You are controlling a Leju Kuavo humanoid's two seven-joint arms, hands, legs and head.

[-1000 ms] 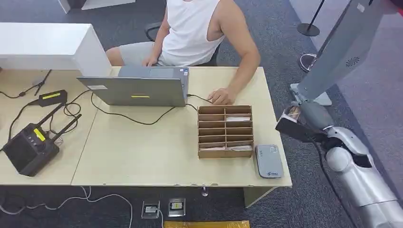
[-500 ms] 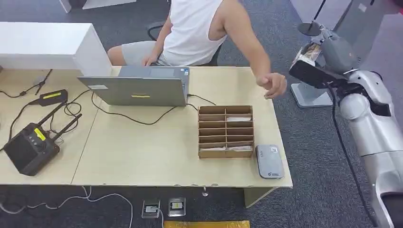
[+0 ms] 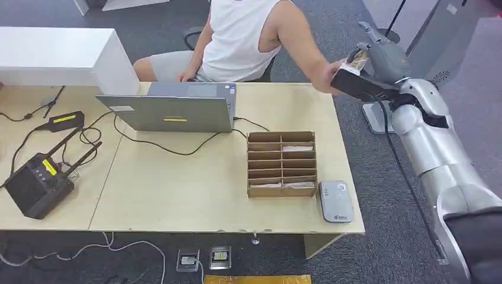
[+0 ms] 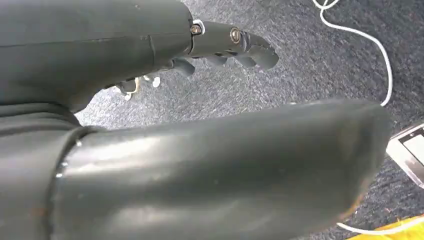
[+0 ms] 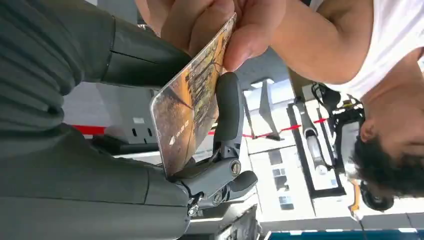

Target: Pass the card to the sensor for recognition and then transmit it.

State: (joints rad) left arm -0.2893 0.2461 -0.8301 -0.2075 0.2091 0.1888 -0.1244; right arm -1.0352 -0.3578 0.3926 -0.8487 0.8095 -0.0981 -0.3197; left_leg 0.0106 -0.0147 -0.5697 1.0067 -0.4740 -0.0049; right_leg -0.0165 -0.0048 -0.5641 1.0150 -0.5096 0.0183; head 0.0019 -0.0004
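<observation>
**Handing the card over past the far corner of the desk**

My right hand [image 3: 379, 56] is raised beyond the far right corner of the desk [image 3: 195, 189], and it grips the card [image 5: 192, 97] between thumb and fingers. In the right wrist view the card stands on edge in my grasp, and the person's hand [image 5: 220, 25] already pinches its free end. So both of us have hold of it at once.

I judge this to be the last step, the handover. The sensor [image 3: 335, 201], a small grey pad, lies on the near right corner of the desk, just beside the cardboard organizer [image 3: 280, 164], and my hand is well apart from it. Whether the card has been read, I cannot tell from here.

The next move calls for me to loosen my fingers gently and let the person draw the card away. I should keep the arm steady, because a pull against my grip could bend the card or drop it onto the carpet beside the desk.

My left hand [image 4: 220, 47] hangs over the carpet, holding nothing, its fingers loosely apart.
</observation>
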